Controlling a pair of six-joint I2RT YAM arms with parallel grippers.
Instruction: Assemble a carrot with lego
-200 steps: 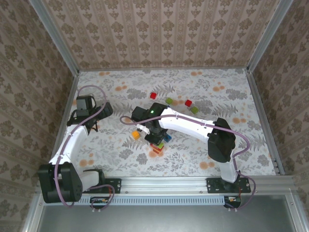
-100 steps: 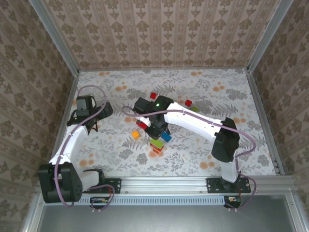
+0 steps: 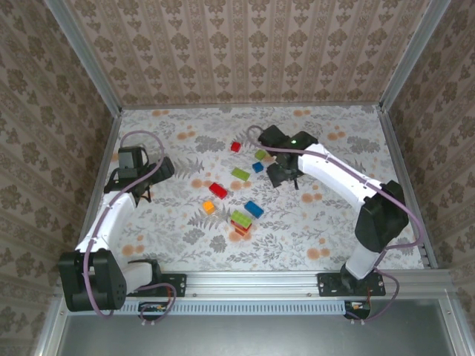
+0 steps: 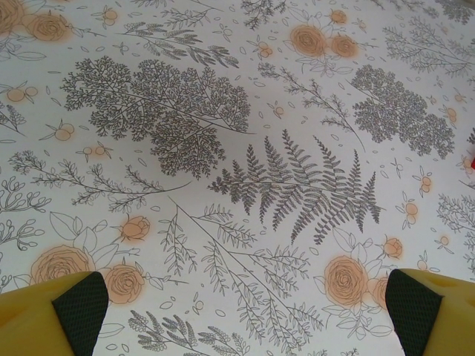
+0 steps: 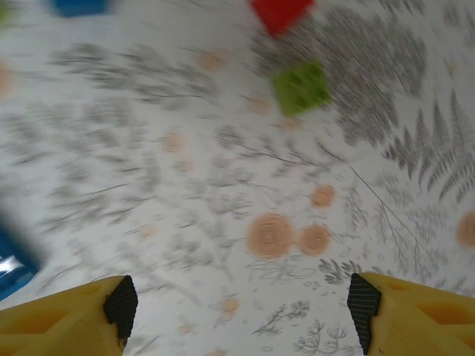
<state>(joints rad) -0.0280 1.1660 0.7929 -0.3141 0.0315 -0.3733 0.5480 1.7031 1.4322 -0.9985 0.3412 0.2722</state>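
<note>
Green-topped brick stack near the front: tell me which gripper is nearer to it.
Right. The right gripper hangs open just beyond the stack, up and to its right. The left gripper is open too, much farther off to the stack's left.

The table [image 3: 334,222] is white, printed with grey ferns and orange roses. The walls [image 3: 245,52] show beige-and-brown damask stripes. Plastic bricks lie on it: a small red square brick [image 3: 235,147], a lime-green oblong brick [image 3: 240,174], a red oblong brick [image 3: 218,190], a small orange brick [image 3: 208,208] and a blue oblong brick [image 3: 254,209]. The left pincer [image 4: 237,315] and right pincer [image 5: 241,304] have yellow fingers with black pads. The left arm [image 3: 111,215] and right arm [image 3: 334,172] are white with black joints.
</note>
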